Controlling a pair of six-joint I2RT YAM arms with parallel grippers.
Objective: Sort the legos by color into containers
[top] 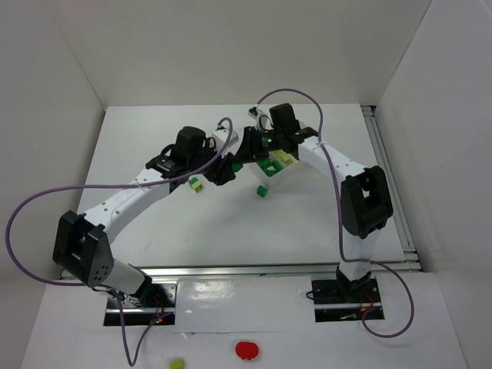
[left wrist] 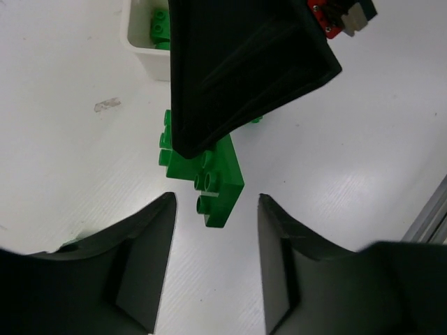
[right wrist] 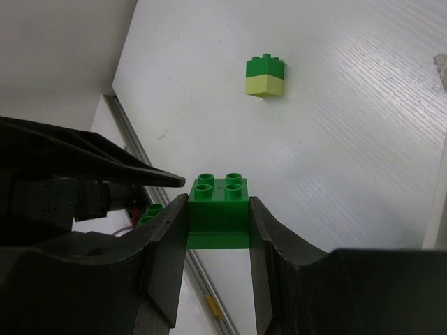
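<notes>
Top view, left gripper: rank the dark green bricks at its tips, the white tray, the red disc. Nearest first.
1. dark green bricks, at the tips of the left gripper.
2. white tray, just to their right.
3. red disc, far off at the near edge.

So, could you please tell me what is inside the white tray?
Dark green bricks lie in one compartment of the white tray and pale lime bricks in the next. The right arm overlaps its far side, so whatever lies there is hidden.
</notes>
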